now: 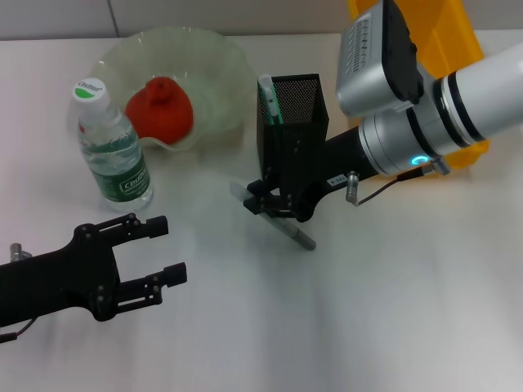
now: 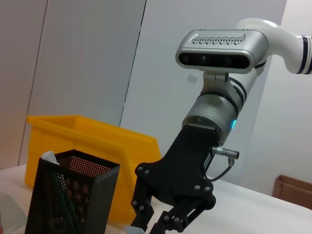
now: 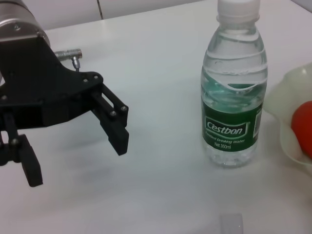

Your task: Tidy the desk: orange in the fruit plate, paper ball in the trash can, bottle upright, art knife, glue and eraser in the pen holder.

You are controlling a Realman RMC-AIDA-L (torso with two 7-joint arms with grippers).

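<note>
The grey art knife is held above the table in front of the black mesh pen holder. My right gripper holds it toward its far end, fingers drawn together on it. A white and green glue stick stands inside the holder. In the pale green fruit plate sits the orange. The bottle stands upright beside the plate. My left gripper hovers open and empty at the front left, short of the bottle. The paper ball and the eraser are out of view.
A yellow bin stands behind the right arm at the back right. The right wrist view has the left gripper open beside the bottle. The pen holder stands close to the right gripper.
</note>
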